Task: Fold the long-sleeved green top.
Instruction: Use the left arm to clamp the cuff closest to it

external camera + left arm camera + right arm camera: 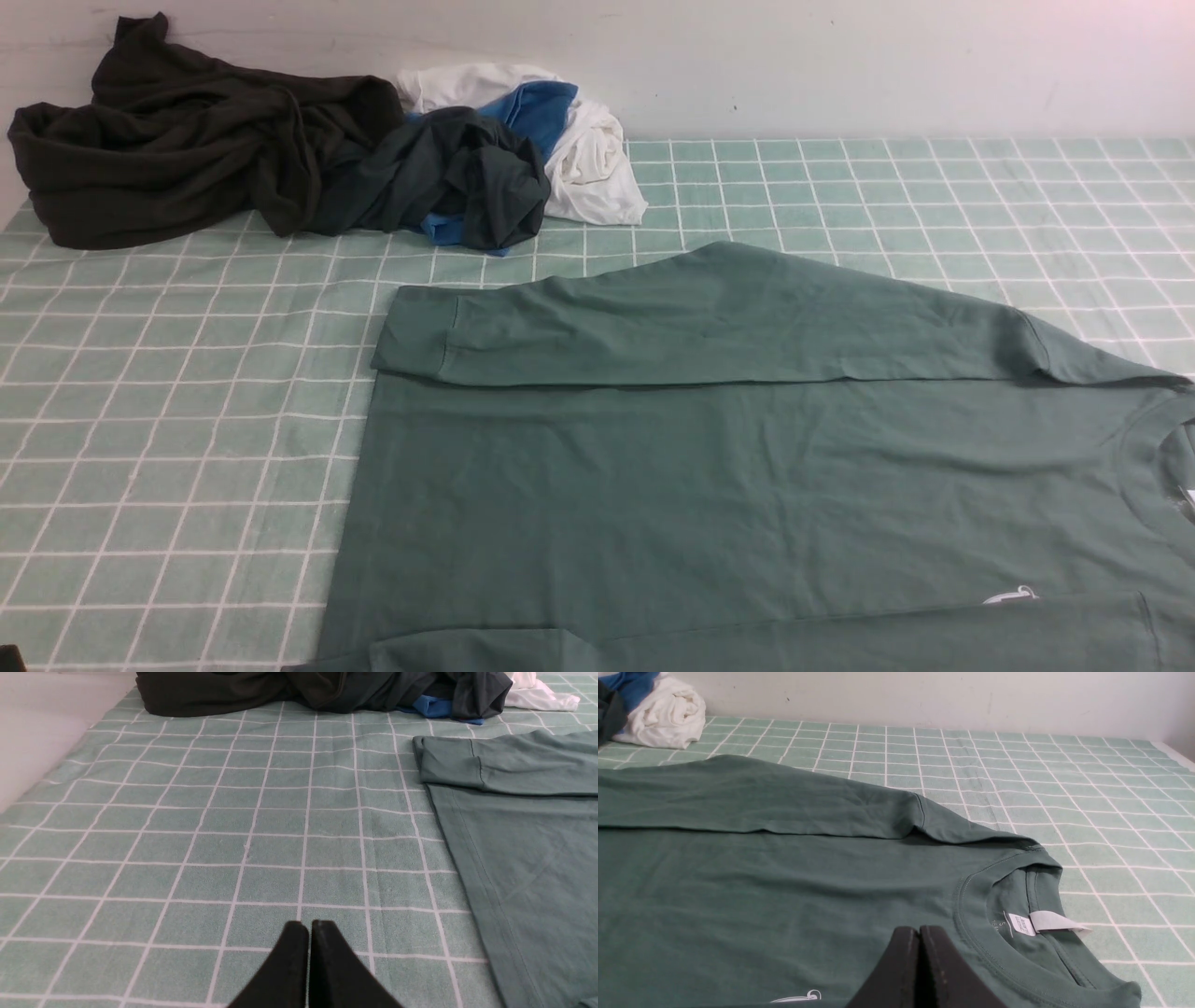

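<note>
Green long-sleeved top (709, 467) lies flat on the checked worktop (168, 420), neck to the robot's right, far sleeve (700, 327) laid across the body. It looks like soft, light, limp knit that would sag and drag, so pinch at hem and shoulder corners. Left gripper (309, 927) and right gripper (919, 931) are closed and empty.

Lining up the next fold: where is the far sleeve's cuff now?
In the front view the cuff lies left of centre, on the far edge of the green long-sleeved top, nearest the dark garment pile.
</note>
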Available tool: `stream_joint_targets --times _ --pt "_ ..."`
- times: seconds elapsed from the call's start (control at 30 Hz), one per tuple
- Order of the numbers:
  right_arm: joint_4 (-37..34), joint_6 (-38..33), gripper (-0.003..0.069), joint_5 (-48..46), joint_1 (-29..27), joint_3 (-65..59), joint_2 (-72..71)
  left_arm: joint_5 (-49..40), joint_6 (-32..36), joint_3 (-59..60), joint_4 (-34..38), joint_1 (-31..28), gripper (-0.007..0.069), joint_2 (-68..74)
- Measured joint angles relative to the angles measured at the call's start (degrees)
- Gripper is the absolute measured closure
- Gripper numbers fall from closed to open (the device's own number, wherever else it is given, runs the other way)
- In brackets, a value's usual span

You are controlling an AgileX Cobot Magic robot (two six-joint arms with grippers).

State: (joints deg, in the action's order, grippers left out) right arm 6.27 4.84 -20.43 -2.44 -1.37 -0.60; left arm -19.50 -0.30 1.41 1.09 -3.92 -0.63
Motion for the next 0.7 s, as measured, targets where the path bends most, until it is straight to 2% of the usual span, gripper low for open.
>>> stream_joint_targets --times 0.3,0.7 --pt "10.83 -2.02 0.0672 -0.34 0.0 0.0 0.0 0.0 0.0 0.0 0.0 0.0 0.0627 0.0" --pt "12.04 -2.06 0.0672 -0.34 0.0 0.0 0.0 0.0 0.0 0.0 0.0 0.0 0.0627 0.0"
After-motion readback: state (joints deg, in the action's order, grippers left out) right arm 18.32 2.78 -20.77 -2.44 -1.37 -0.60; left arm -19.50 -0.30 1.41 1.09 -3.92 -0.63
